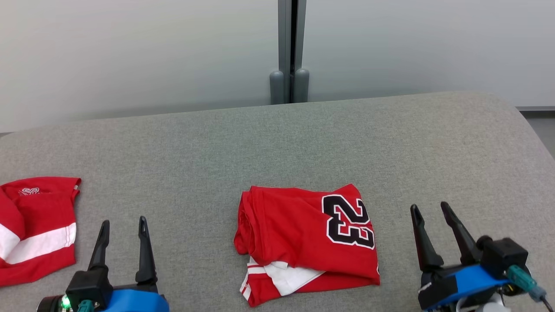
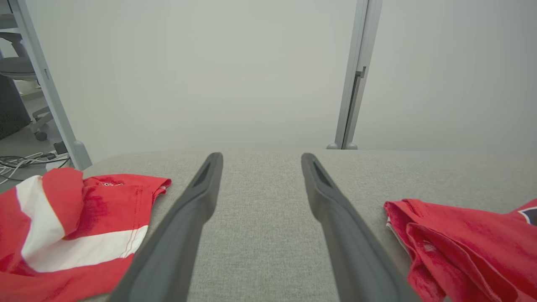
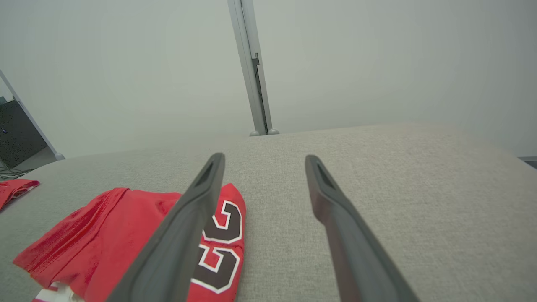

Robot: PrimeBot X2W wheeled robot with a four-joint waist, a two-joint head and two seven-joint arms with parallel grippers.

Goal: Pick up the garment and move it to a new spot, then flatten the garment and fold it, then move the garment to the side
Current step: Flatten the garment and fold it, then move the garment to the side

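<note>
Jaws wide, either side of garment (image 1: 299,236)

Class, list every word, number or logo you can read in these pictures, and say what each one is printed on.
"23": black numerals edged in white, on the folded red jersey in the middle of the grey surface.
White emblem near the top edge of the second red garment, at the left: too small to read.

pale wall panels (image 1: 130,52) meet at a grey post (image 1: 289,43) behind grey upholstery (image 1: 277,143).
</note>
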